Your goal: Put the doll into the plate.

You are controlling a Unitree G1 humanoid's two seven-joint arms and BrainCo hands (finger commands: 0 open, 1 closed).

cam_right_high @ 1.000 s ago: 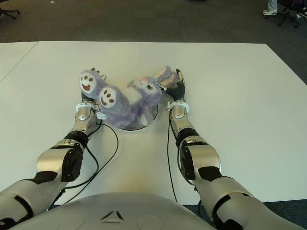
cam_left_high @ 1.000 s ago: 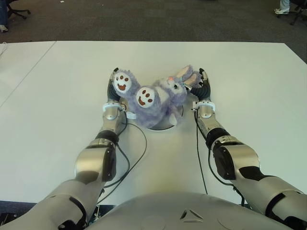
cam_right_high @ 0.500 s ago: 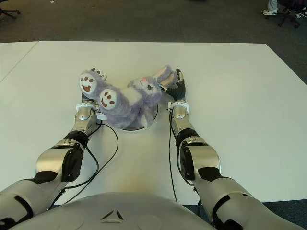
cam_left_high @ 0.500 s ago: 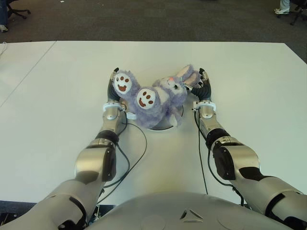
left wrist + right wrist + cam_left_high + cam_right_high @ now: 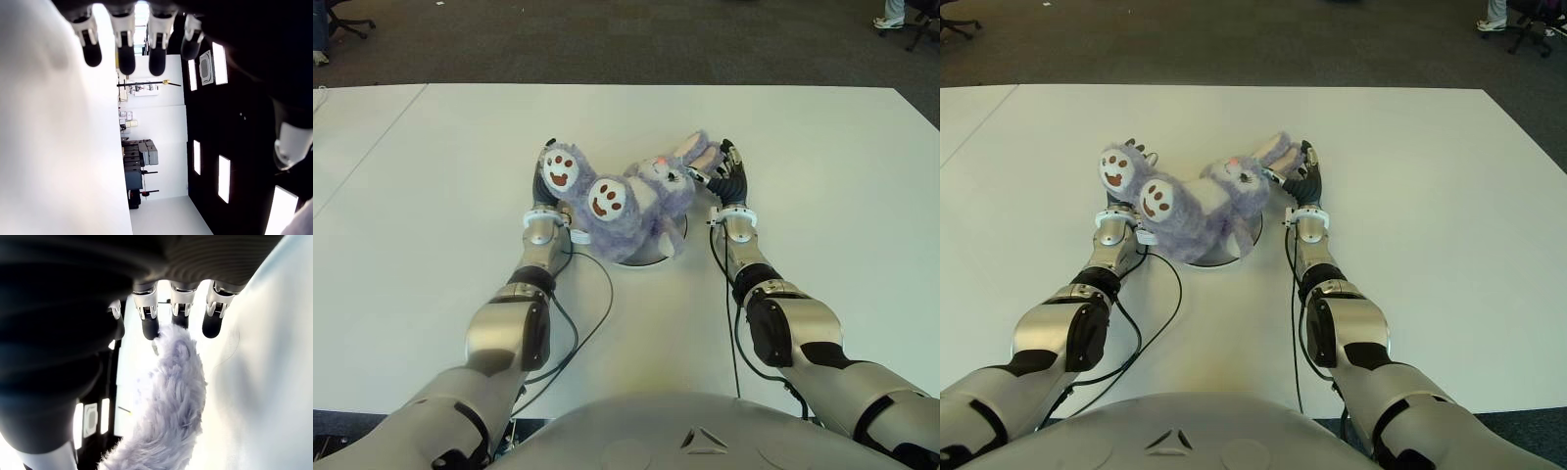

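Note:
The purple plush rabbit doll [image 5: 636, 201] lies on its back across the grey plate [image 5: 652, 258], whose rim peeks out under it. Its white foot soles face up on the left and its ears point right. My left hand [image 5: 544, 174] stands just left of the raised foot; in its wrist view the fingers [image 5: 125, 54] are straight and hold nothing. My right hand [image 5: 728, 176] stands at the right beside the ears. Its fingers [image 5: 149, 325] are extended too, with a fluffy ear [image 5: 171, 396] lying against them, ungrasped.
The white table [image 5: 803, 147] spreads wide on all sides, with a seam to a second table at the left. Black cables [image 5: 582, 323] trail from both wrists toward me. Dark floor with chair bases and a person's shoe [image 5: 893, 18] lies beyond the far edge.
The doll has stayed almost where it was on the plate. My right hand has barely moved and is still beside the ears. The left hand stays about where it was.

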